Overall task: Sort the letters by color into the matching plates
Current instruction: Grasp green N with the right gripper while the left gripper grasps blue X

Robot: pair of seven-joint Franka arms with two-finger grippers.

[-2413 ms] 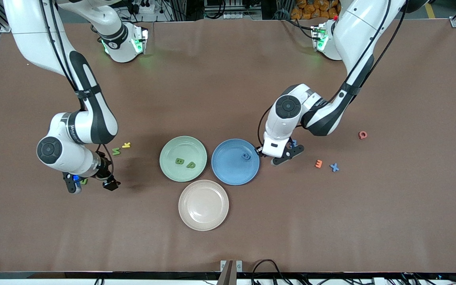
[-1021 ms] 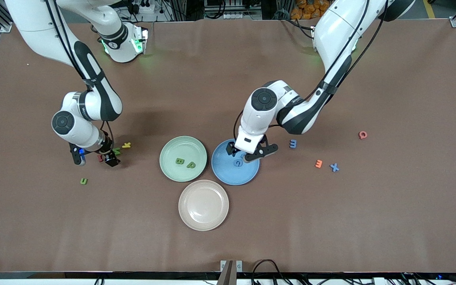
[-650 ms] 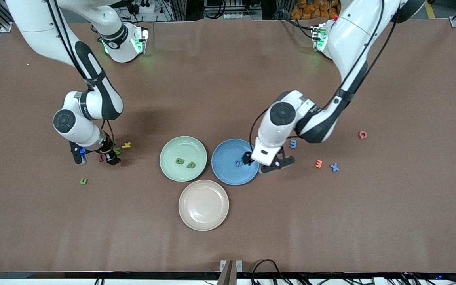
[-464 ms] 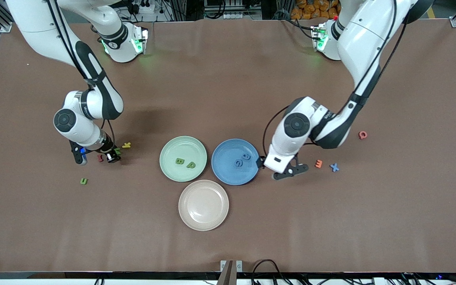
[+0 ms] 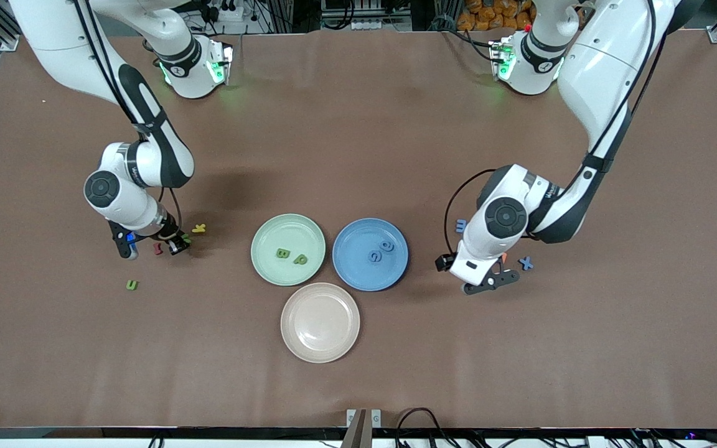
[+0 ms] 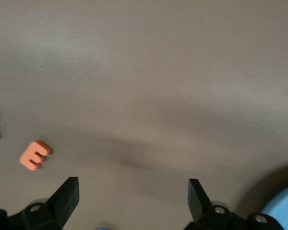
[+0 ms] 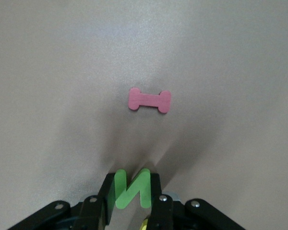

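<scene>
In the front view, three plates are counted on the table (image 5: 358,124): a green plate (image 5: 271,233) carrying two green letters (image 5: 291,256), a blue plate (image 5: 352,267) carrying two blue letters (image 5: 381,251), and a beige-pink plate (image 5: 320,322) nearest the camera. A green U (image 5: 132,285), a blue letter (image 5: 460,225) and a blue X (image 5: 526,263) are seen lying loose. In the left wrist view, the left gripper (image 6: 133,197) is shown spread wide over bare table beside an orange E (image 6: 34,155). In the right wrist view, the right gripper (image 7: 132,190) is seen closed on a green N (image 7: 132,188), near a pink I (image 7: 150,100).
</scene>
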